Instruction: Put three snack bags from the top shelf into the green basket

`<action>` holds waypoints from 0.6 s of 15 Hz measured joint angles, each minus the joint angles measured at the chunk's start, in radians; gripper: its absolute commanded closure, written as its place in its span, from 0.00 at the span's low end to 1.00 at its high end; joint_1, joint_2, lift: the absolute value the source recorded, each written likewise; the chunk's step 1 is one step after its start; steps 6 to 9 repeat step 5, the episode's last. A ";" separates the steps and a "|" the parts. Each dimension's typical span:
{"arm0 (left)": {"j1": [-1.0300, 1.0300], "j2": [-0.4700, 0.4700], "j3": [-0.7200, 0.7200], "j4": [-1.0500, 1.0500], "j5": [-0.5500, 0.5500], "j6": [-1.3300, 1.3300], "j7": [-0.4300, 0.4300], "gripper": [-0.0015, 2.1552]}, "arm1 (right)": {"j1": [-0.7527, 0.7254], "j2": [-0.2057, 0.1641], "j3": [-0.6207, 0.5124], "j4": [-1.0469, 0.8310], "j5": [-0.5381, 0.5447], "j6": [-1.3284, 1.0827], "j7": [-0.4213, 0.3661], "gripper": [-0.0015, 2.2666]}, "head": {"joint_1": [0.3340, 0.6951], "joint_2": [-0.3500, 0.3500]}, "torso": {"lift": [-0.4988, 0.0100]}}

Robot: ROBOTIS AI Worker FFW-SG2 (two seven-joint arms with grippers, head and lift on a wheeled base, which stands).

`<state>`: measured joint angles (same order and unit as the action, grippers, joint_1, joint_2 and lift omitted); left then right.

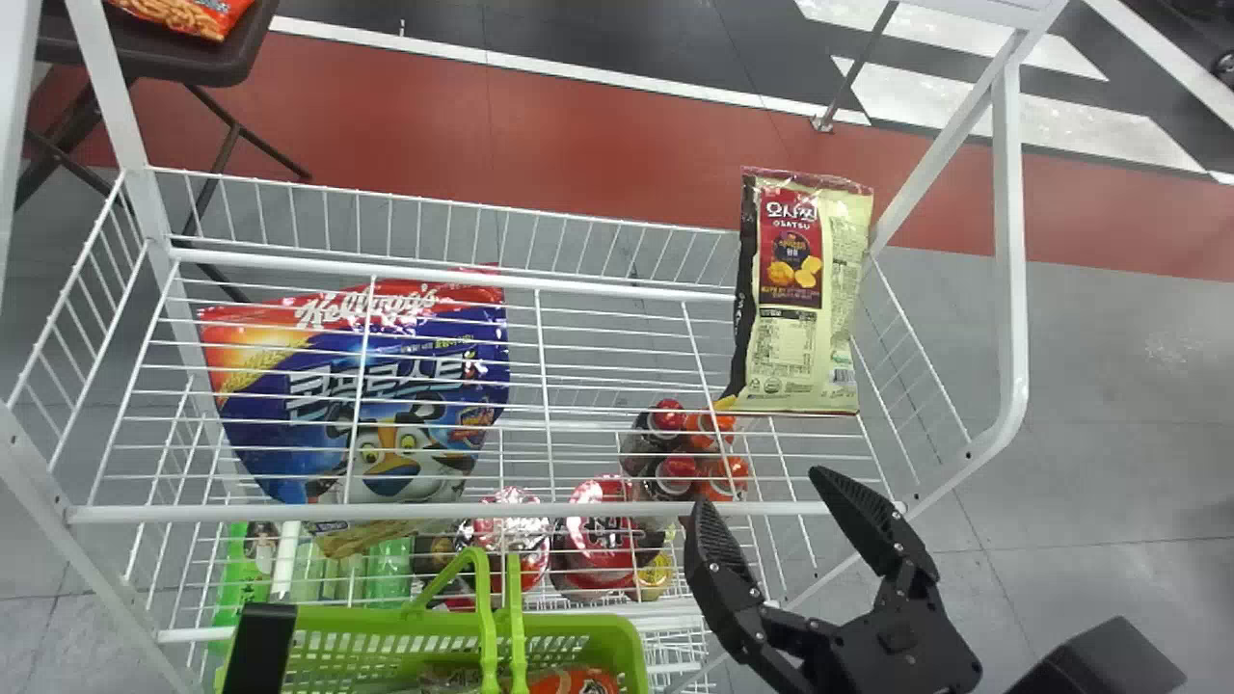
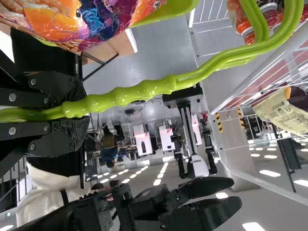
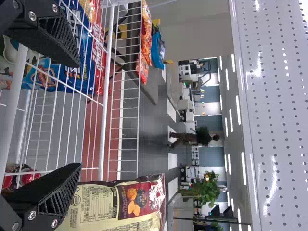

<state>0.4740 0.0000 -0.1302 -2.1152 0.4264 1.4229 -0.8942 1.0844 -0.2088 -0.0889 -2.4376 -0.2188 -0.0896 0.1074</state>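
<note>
My right gripper is open in front of the top shelf's right part, with nothing between its fingers. One cream and red snack bag stands beyond it at the shelf's right end. In the right wrist view that bag is beside the open gripper. The green basket is below and in front of the shelf, holding an orange snack bag. My left arm's black end is at the basket's left. In the left wrist view my left gripper is shut on the green handle, beside colourful bags.
The white wire shelf has upright posts and a raised back rail. Seen through its wires are a blue cereal bag, red-capped bottles and round containers. A dark folding table stands behind at the left.
</note>
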 measured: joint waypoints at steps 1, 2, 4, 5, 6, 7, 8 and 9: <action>0.000 0.000 0.000 0.000 0.000 0.000 0.000 1.00 | -0.001 -0.001 0.000 0.000 0.001 -0.002 0.000 0.03 | 1.00 0.00 | 0.88; 0.001 0.000 0.000 -0.001 0.000 0.000 0.000 1.00 | -0.001 -0.001 0.000 0.000 0.001 -0.006 0.000 0.03 | 1.00 0.00 | 0.88; 0.002 0.000 0.000 -0.003 0.000 0.000 0.001 1.00 | -0.003 -0.004 0.000 0.000 0.001 -0.009 0.000 0.03 | 1.00 0.00 | 0.88; 0.003 0.000 0.001 -0.004 0.000 0.000 0.001 1.00 | -0.004 -0.006 0.001 0.000 0.001 -0.009 0.000 0.03 | 1.00 0.00 | 0.88; 0.003 0.000 0.001 -0.004 0.000 0.000 0.001 1.00 | -0.004 -0.006 0.001 0.000 0.001 -0.009 0.000 0.03 | 1.00 0.00 | 0.88; 0.003 0.000 0.001 -0.004 0.000 0.000 0.001 1.00 | -0.004 -0.006 0.001 0.000 0.001 -0.009 0.000 0.03 | 1.00 0.00 | 0.88; 0.003 0.000 0.001 -0.004 0.000 0.000 0.001 1.00 | -0.004 -0.006 0.001 0.000 0.001 -0.009 0.000 0.03 | 1.00 0.00 | 0.88; 0.003 0.000 0.001 -0.004 0.000 0.000 0.001 1.00 | -0.004 -0.006 0.001 0.000 0.001 -0.009 0.000 0.03 | 1.00 0.00 | 0.88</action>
